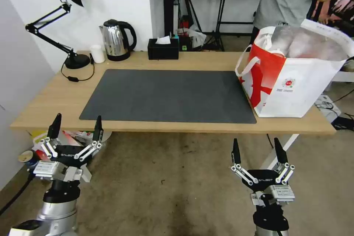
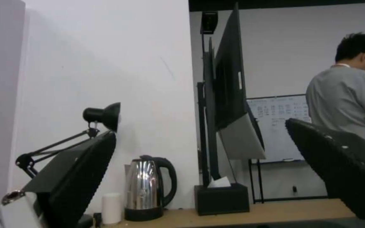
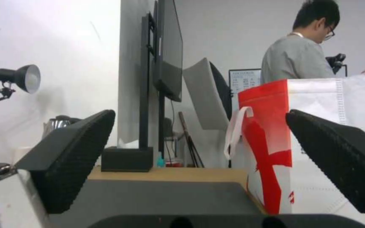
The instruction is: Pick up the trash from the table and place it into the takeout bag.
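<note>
Two tools of mine are held raised in front of the bench (image 1: 55, 99), well short of its near edge, both with fingers spread wide and nothing held. Largest on the bench is the dark mat (image 1: 166, 96), lying bare across the middle. The bag (image 1: 295, 77) stands upright at the right end, its near corner overlapping the mat's right edge; its mouth gapes open, showing the silvery lining, with a white loop handle hanging over the red panel. From the right wrist view the bag (image 3: 317, 142) rises just beyond my right fingers. Along the back edge, from the left, stand a black lamp (image 1: 62, 25), a small white cup (image 1: 97, 54), a steel kettle (image 1: 117, 40) and a black tissue box (image 1: 163, 49). My left tool (image 1: 76, 127) hovers in front of the bench's left end, above clutter on the floor. My right tool (image 1: 258, 151) hovers in front of the right part, nearer the bag.
</note>
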